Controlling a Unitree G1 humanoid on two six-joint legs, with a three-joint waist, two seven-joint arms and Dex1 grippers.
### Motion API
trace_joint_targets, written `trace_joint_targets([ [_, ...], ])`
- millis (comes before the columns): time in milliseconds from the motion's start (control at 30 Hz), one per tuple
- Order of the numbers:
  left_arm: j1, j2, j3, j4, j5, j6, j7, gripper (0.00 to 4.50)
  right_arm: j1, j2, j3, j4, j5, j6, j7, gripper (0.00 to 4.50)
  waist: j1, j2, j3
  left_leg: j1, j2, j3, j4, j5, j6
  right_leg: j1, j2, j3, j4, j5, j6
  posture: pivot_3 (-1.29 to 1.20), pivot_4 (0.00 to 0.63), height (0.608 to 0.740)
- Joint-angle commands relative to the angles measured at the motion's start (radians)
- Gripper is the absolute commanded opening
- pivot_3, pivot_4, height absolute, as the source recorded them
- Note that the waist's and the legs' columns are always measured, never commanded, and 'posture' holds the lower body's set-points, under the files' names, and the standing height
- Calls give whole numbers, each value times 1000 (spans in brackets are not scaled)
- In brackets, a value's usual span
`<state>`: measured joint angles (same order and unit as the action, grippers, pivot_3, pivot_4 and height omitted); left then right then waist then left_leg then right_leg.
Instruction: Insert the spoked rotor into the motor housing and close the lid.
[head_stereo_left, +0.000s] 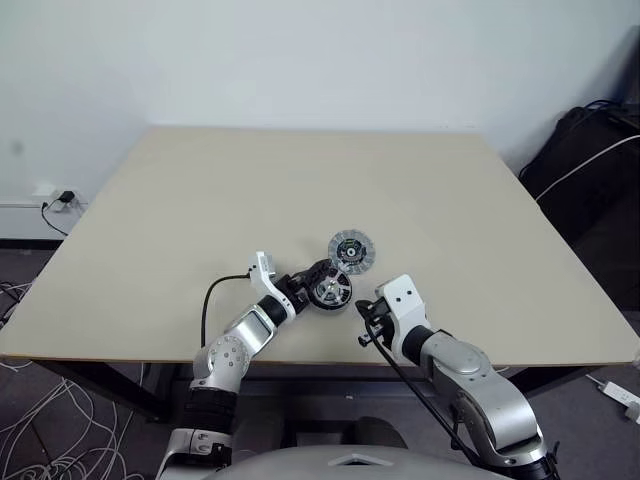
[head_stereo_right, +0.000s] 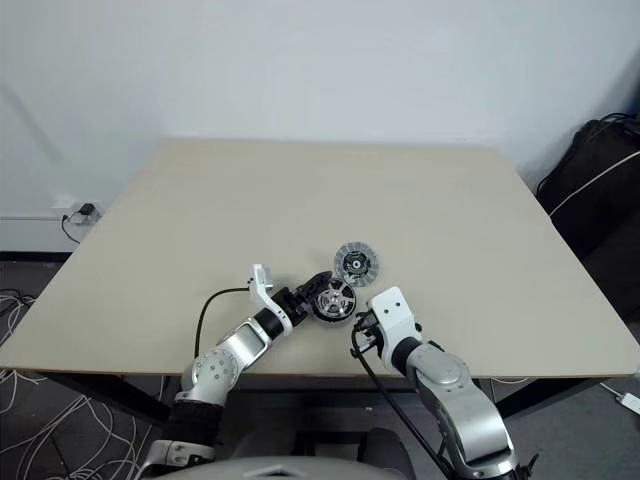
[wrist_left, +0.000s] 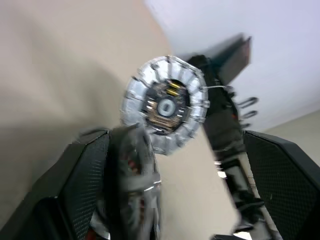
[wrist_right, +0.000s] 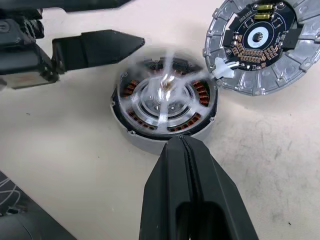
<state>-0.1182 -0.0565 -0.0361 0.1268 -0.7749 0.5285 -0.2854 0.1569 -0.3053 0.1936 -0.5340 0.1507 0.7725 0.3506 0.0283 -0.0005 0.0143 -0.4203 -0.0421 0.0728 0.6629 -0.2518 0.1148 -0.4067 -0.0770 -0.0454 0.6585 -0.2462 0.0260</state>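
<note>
Nearest the head camera, the right gripper (head_stereo_left: 366, 318) is seen at the table's (head_stereo_left: 150, 220) front edge, its 2 fingers pressed together and holding nothing. Just beside it on the robot's left, the left gripper (head_stereo_left: 318, 285) is spread wide around the round piece; nothing is clamped. That piece shows a shiny spoked rotor with coppery windings beneath. Behind it and slightly to the right, well in from the front edge, the pale grey disc of the lid lies flat.

In the left wrist view, the 2 black fingers (wrist_left: 82, 185) are set far apart, with the blurred round piece (wrist_left: 135, 180) close to 1 of them and the lid beyond.

In the right wrist view, the shut fingers (wrist_right: 187, 180) point at the spoked rotor (wrist_right: 165, 102), seated uncovered inside a grey ring. The lid touches its rim. The left gripper's finger tip lies near the opposite side.
</note>
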Motion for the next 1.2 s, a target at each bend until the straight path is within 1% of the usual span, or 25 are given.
trace_joint_targets([
  [33, -9, -63, -49, -41, 103, -68, 39, 4470, -23, 0, -1, -11, 10, -15, 4, 0, 0, 0, 0, 0, 0, 0, 0, 0, 0, 0, 0, 0, 0, 0, 0, 0, 0, 740],
  [133, -4, -34, -91, -42, 247, -181, 60, 4470, -24, 1, 1, -7, 8, -20, 2, 0, 1, 0, 0, 0, 0, 0, 0, 0, 0, 0, 0, 0, 0, 0, 0, 0, 0, 740],
  [167, 0, -23, -109, -41, 316, -248, 72, 4470, -24, 4, 1, -6, 6, -28, -1, 0, 2, 0, 0, 0, 0, 0, 0, 0, 0, 0, 0, 0, 0, 0, 0, 0, 0, 740],
  [200, 7, 4, -144, -33, 425, -349, 95, 4470, -26, 11, -1, -4, 8, -36, -5, 0, 2, 0, 0, 0, 0, 0, 0, 0, 0, 0, 0, 0, 0, 0, 0, 0, 0, 740],
  [233, 11, 21, -167, -24, 501, -421, 110, 4470, -27, 16, -3, -2, 9, -40, -7, 0, 3, 0, 0, 0, 0, 0, 0, 0, 0, 0, 0, 0, 0, 0, 0, 0, 0, 740],
  [267, 21, 38, -185, -4, 585, -532, 131, 4470, -32, 22, -2, 2, 8, -45, -10, 0, 3, 0, 0, 0, 0, 0, -1, 0, 0, 0, 0, 0, -1, 0, 0, 0, 0, 740],
  [300, 35, 61, -203, 8, 656, -597, 148, 4470, -39, 28, 3, 9, 4, -50, -15, 0, 3, 0, 0, 0, 0, 0, -2, 0, 0, 0, 0, 0, -1, 0, 0, 0, 0, 740],
  [333, 56, 79, -210, 17, 688, -659, 137, 4306, -47, 36, 11, 20, -1, -57, -19, 0, 3, 1, -1, 0, 0, 0, -2, 0, 0, -1, 0, 0, -1, 0, 0, 0, 0, 740],
  [400, 100, 100, -206, 14, 696, -713, 107, 3853, -65, 55, 24, 49, -9, -70, -26, 0, -1, 3, -2, 0, 0, 0, -4, 0, 0, -2, 0, 1, -1, 0, 0, 0, 0, 740],
  [500, 145, 128, -197, 13, 735, -758, 106, 2850, -98, 82, 33, 111, -25, -102, -43, 0, -1, 4, -1, 0, 0, 0, -5, 0, 0, -2, -1, 0, -1, 0, -1, 0, 0, 740],
  [633, 194, 197, -213, 7, 766, -807, 38, 1497, -179, 126, 40, 223, -47, -147, -60, 0, -1, 5, 0, 0, 0, 0, -5, 0, 0, -2, -1, 0, 0, 0, -1, 0, 0, 740],
  [767, 225, 197, -205, -2, 753, -822, 19, 145, -257, 157, 52, 328, -59, -188, -53, 0, -1, 5, 0, 0, 0, 1, -5, 0, 0, -2, -1, -1, 0, 0, -1, 0, 0, 740],
  [800, 232, 198, -208, -2, 765, -825, 19, 36, -276, 163, 54, 357, -62, -196, -50, 0, -2, 5, 0, 0, 0, 1, -5, 0, 0, -2, -1, -1, -1, 0, -1, 0, 0, 740],
  [1033, 270, 193, -232, 28, 834, -816, 31, 36, -346, 156, 85, 514, -60, -199, 29, 0, -4, 6, 0, 0, 0, 1, -5, 0, 0, -2, -1, 0, -1, 0, -1, 0, 0, 740],
  [1200, 283, 170, -229, 30, 789, -813, -3, 36, -353, 105, 115, 542, -90, -175, 72, 0, -8, 7, -1, 0, 0, 1, -4, 0, 0, -2, -1, 0, 0, 0, -1, 0, 0, 740],
])
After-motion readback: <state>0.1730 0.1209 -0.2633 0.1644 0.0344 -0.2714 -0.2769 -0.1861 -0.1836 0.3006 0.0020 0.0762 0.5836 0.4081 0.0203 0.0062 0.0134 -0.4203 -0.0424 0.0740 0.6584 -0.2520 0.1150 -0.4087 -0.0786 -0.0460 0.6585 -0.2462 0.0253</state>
